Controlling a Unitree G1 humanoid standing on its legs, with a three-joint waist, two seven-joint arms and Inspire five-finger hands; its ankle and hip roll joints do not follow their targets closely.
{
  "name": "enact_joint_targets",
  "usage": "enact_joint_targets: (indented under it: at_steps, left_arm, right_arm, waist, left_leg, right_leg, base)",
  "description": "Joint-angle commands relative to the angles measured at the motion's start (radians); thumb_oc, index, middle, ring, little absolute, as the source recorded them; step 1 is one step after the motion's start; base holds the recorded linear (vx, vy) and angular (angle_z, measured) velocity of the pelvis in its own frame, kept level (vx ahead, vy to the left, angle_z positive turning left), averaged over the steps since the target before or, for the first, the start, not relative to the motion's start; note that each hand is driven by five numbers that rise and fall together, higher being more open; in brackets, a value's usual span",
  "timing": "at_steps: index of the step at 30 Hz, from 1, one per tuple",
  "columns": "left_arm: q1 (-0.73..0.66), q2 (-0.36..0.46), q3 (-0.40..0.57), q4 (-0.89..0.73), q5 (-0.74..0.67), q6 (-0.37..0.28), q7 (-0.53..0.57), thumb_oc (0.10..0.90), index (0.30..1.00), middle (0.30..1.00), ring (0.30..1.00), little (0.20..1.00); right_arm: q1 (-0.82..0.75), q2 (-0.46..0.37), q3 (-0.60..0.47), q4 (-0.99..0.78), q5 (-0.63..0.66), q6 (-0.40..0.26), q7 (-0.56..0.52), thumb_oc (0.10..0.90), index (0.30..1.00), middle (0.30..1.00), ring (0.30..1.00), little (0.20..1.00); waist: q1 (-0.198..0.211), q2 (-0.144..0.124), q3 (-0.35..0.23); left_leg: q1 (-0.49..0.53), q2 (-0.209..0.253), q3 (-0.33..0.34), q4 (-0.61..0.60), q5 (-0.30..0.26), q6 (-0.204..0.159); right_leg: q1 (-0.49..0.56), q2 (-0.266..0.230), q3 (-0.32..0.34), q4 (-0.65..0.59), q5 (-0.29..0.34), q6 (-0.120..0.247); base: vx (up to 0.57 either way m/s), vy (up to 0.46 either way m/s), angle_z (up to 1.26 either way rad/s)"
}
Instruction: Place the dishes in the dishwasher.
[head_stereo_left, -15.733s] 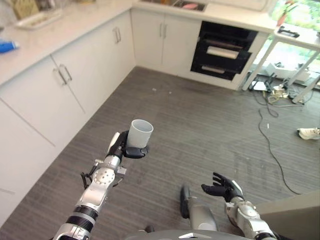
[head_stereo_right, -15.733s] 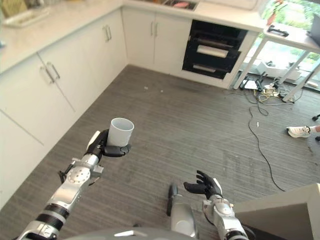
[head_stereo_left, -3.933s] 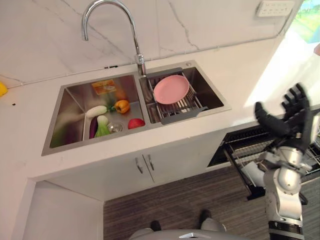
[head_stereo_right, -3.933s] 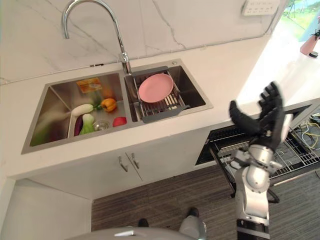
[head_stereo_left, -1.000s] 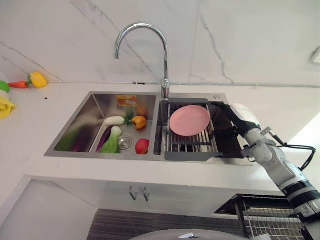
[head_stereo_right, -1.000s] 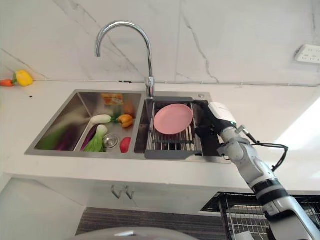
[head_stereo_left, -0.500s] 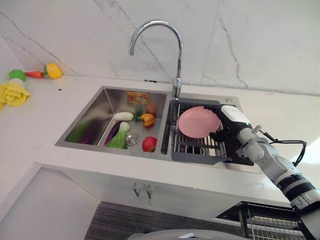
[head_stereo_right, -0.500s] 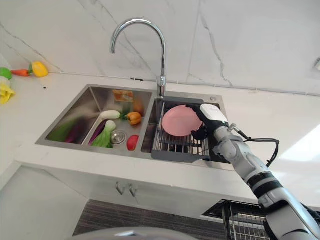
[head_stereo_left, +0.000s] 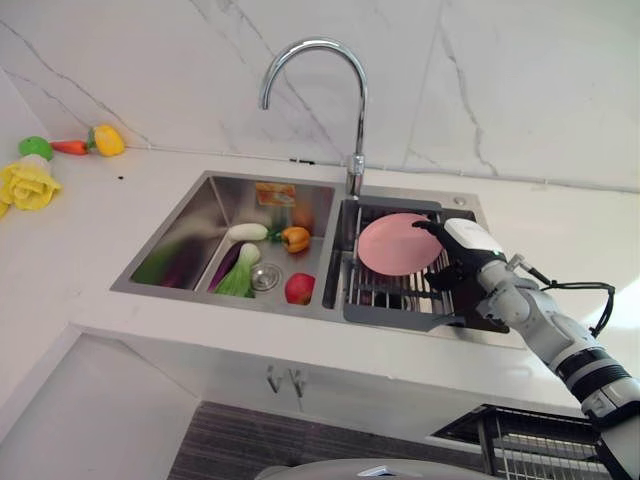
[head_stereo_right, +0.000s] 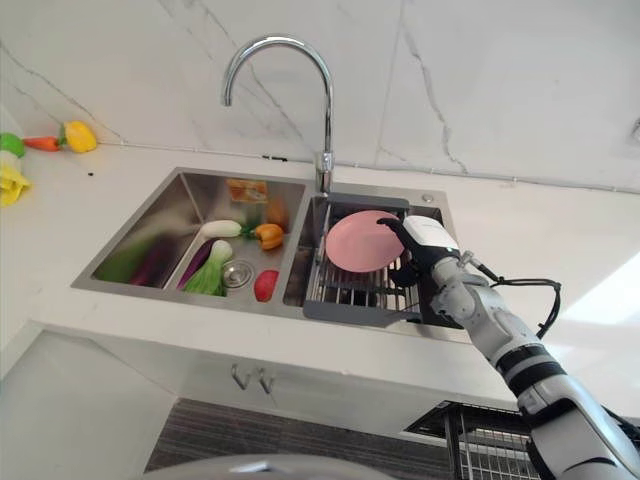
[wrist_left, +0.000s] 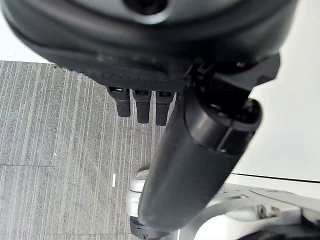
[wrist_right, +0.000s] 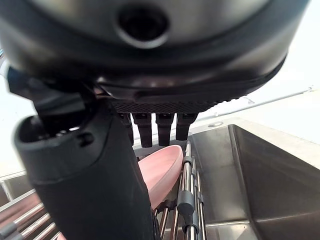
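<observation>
A pink plate leans on a metal drying rack in the sink's right basin. My right hand is at the plate's right rim, with dark fingers reaching over the upper right edge. In the right wrist view the fingers are straight and point at the plate, with the thumb beside it. The hand is open and nothing is gripped. My left hand hangs over the floor with relaxed, straight fingers and holds nothing.
The left basin holds an orange pepper, a red apple and green vegetables. A tall faucet stands behind the rack. Toy produce lies on the left counter. The dishwasher's wire rack shows at the lower right.
My right hand has risen and its fingers now reach over the plate's right rim. The plate has not moved.
</observation>
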Motion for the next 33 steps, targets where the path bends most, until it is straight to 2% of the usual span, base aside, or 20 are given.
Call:
enact_joint_targets:
  at_steps: [1,9,16,30,33]
  left_arm:
    - [-0.045,0.046,-0.047,0.066,0.000,-0.005,0.018,0.800,0.900,0.900,0.900,0.900]
    - [-0.045,0.045,-0.044,0.060,0.014,-0.005,0.018,0.800,0.900,0.900,0.900,0.900]
    - [-0.050,0.050,-0.062,0.050,0.003,-0.009,0.020,0.800,0.900,0.900,0.900,0.900]
    - [-0.030,0.053,-0.048,0.075,0.002,-0.005,0.026,0.800,0.900,0.900,0.900,0.900]
    - [-0.031,0.053,-0.055,0.065,-0.006,-0.010,0.026,0.800,0.900,0.900,0.900,0.900]
  right_arm:
    - [-0.141,-0.006,-0.046,-0.067,0.024,-0.024,-0.085,0.800,0.900,0.900,0.900,0.900]
    - [-0.128,-0.016,-0.035,-0.121,-0.028,-0.035,-0.068,0.800,0.900,0.900,0.900,0.900]
    - [-0.181,-0.009,0.042,-0.012,-0.060,-0.019,-0.068,0.800,0.900,0.900,0.900,0.900]
    - [-0.211,0.023,0.069,0.114,-0.090,0.013,-0.093,0.800,0.900,0.900,0.900,0.900]
    - [-0.223,0.031,0.089,0.146,-0.138,0.023,-0.106,0.800,0.900,0.900,0.900,0.900]
  waist:
    - [0.012,-0.013,-0.031]
    - [0.011,-0.011,-0.032]
    - [0.016,-0.015,-0.032]
    - [0.032,-0.019,-0.029]
    - [0.035,-0.019,-0.027]
  left_leg:
    - [0.027,0.041,0.027,0.010,-0.065,-0.016]
    - [0.035,0.039,0.034,0.009,-0.071,-0.015]
    - [0.031,0.039,0.028,0.009,-0.070,-0.016]
    - [0.028,0.036,0.019,0.009,-0.069,-0.016]
    - [0.026,0.036,0.014,0.009,-0.069,-0.016]
  right_leg:
    - [0.027,-0.070,0.000,0.029,-0.074,0.065]
    - [0.026,-0.071,0.004,0.029,-0.072,0.067]
    - [0.026,-0.070,0.005,0.027,-0.071,0.065]
    - [0.029,-0.072,-0.007,0.026,-0.069,0.066]
    - [0.030,-0.073,-0.011,0.025,-0.069,0.066]
  base:
    - [0.00,0.000,0.00]
    - [0.00,0.000,0.00]
    - [0.00,0.000,0.00]
    - [0.00,0.000,0.00]
    - [0.00,0.000,0.00]
